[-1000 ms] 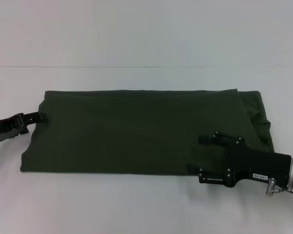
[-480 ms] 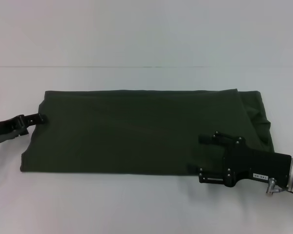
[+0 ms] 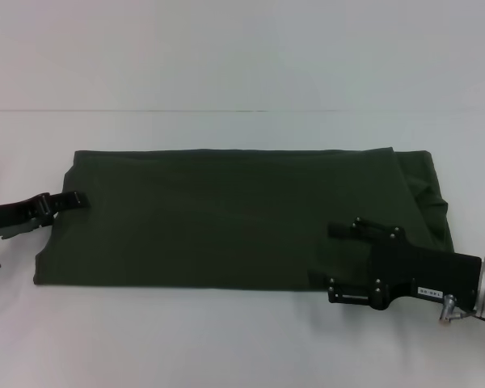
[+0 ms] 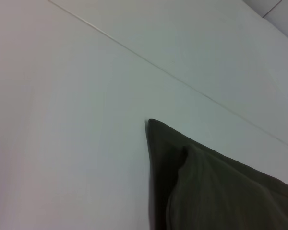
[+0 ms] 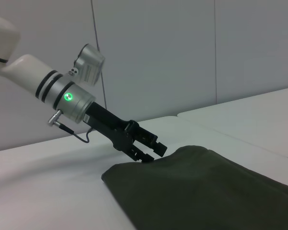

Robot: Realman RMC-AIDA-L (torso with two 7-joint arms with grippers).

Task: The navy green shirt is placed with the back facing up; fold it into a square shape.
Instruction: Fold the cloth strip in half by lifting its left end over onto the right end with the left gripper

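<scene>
**Dark green shirt lies folded into a long band, a gripper at each end**

The soft, dark forest-green short-sleeved shirt [image 3: 234,217] lies flat on the pale white table [image 3: 226,339], folded into a wide horizontal band with its plain side up. Its long edges run straight across the table; the end on the robot's right is rumpled, with folds bunched near the far corner. The left wrist view shows one doubled corner of the cloth [image 4: 206,187] against the bare tabletop.

The black left gripper [image 3: 71,199] reaches in low from the left edge of the head view, its tips at the shirt's left edge, near the far corner. In the right wrist view the same gripper [image 5: 151,152] slants down from its white arm with its tips on the cloth edge; its jaws are wide open, not pinching the fabric.

The black right gripper [image 3: 330,255] lies over the shirt's near right portion, its two fingers spread wide apart, one finger [image 3: 343,231] over the cloth and the other at the near hem.
</scene>
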